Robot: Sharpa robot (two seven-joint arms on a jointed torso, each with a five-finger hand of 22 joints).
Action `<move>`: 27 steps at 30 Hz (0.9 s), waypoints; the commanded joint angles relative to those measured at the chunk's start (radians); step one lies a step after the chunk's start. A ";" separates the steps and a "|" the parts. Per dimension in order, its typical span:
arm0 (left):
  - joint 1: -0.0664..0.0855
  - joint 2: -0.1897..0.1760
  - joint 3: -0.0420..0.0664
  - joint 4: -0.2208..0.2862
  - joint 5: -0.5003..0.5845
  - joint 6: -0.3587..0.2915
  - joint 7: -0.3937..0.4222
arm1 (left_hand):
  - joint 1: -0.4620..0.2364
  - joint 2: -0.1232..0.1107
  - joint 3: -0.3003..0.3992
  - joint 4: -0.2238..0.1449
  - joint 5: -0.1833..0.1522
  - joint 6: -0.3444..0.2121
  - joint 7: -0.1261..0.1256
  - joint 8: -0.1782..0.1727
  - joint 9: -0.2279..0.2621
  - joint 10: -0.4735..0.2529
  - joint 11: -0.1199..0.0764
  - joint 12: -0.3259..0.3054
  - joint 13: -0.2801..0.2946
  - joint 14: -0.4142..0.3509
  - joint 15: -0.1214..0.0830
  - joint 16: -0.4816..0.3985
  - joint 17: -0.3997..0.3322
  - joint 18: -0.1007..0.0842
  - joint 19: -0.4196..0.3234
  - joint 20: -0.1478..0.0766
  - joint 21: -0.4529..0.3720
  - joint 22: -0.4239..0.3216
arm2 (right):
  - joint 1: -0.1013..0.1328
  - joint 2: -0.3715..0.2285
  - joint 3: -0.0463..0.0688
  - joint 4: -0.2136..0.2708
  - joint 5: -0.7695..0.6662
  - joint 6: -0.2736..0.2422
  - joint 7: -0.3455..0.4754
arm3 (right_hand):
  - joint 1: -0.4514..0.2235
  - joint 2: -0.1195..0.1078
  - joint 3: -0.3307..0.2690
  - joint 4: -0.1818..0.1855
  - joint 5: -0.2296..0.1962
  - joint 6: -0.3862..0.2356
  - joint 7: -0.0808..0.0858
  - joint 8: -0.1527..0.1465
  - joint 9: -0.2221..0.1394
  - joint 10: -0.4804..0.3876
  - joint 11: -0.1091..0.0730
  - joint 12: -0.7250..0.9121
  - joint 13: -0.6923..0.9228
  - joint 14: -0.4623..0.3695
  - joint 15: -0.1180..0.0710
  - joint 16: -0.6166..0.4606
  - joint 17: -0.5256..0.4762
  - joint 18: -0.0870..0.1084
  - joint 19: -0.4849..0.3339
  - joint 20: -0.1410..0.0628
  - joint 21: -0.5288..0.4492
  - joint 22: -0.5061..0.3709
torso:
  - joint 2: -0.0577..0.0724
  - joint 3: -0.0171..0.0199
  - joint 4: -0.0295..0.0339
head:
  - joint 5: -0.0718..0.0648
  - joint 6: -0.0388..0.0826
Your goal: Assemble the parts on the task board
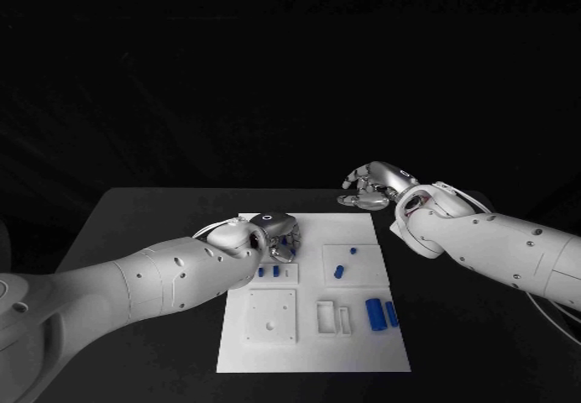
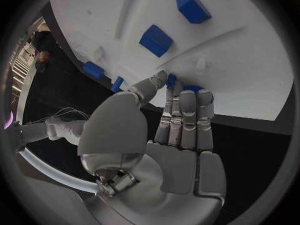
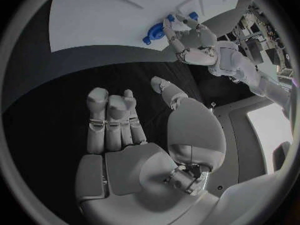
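While I watch from the head camera, my left hand (image 1: 276,228) sits over the white board (image 1: 315,353) near its 11 o'clock corner, fingertips at a small blue part (image 2: 192,89). Other blue parts (image 1: 381,314) lie toward 4 o'clock. My right hand (image 1: 375,185) hovers over the desk (image 1: 145,218) past the board's 1 o'clock corner, fingers released, holding nothing.

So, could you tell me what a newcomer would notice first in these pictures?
Probably the white task board in the middle of the black table, dotted with small blue parts. Next, the left hand over the board's far left corner, its fingertips at a blue part, while the right hand hovers past the far edge.
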 commanded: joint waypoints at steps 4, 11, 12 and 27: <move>-0.015 0.001 -0.011 -0.005 -0.002 0.078 -0.016 | 0.015 0.024 0.010 -0.012 -0.002 0.016 -0.004 0.011 -0.003 0.021 -0.003 0.007 0.006 0.008 -0.006 0.005 -0.003 0.042 0.005 -0.012 -0.001 0.003 | 0.000 0.001 0.000 0.000 -0.008 0.011 0.007 | -0.005 0.008 0.003 0.004 0.006 0.001 0.008 0.001 -0.001 0.000 0.004 0.006 -0.001 0.005 -0.001 -0.006 0.001 0.085 -0.004 -0.007 -0.004 0.016 | -0.001 -0.0004 0.0024 | -0.001 -0.003; -0.021 0.002 -0.013 -0.002 -0.003 0.079 -0.003 | 0.013 0.048 0.010 -0.019 -0.001 0.052 -0.017 0.031 -0.004 0.066 -0.019 0.015 0.010 0.031 -0.022 0.014 -0.005 0.039 0.019 -0.021 0.003 0.005 | 0.000 0.002 0.000 0.000 -0.009 0.011 0.007 | -0.006 0.008 0.003 0.005 0.006 0.001 0.008 0.001 -0.001 0.000 0.004 0.007 -0.002 0.006 -0.002 -0.006 0.001 0.085 -0.003 -0.007 -0.004 0.016 | -0.001 -0.0011 0.0013 | 0.000 -0.005; -0.022 0.002 -0.013 -0.001 -0.003 0.077 -0.001 | 0.011 0.051 0.011 -0.019 -0.001 0.058 -0.019 0.034 -0.004 0.073 -0.021 0.016 0.011 0.034 -0.024 0.015 -0.006 0.039 0.021 -0.023 0.004 0.005 | 0.000 0.002 0.000 0.000 -0.009 0.011 0.007 | -0.006 0.008 0.003 0.005 0.006 0.001 0.008 0.001 -0.001 0.000 0.004 0.007 -0.002 0.006 -0.002 -0.006 0.001 0.085 -0.003 -0.007 -0.004 0.016 | -0.001 -0.0012 0.0013 | 0.000 -0.005; -0.025 -0.018 -0.012 0.010 -0.001 0.017 -0.005 | 0.004 0.080 0.016 -0.028 -0.002 0.098 -0.033 0.056 -0.006 0.123 -0.041 0.017 0.015 0.070 -0.044 0.027 -0.008 0.039 0.051 -0.042 0.017 0.009 | 0.000 0.001 0.000 0.000 -0.010 0.011 0.007 | -0.005 0.008 0.004 0.004 0.007 0.003 0.008 0.002 -0.001 0.000 0.003 0.007 -0.002 0.006 -0.002 -0.006 0.001 0.085 -0.003 -0.008 -0.004 0.016 | -0.001 -0.0008 0.0013 | 0.001 -0.005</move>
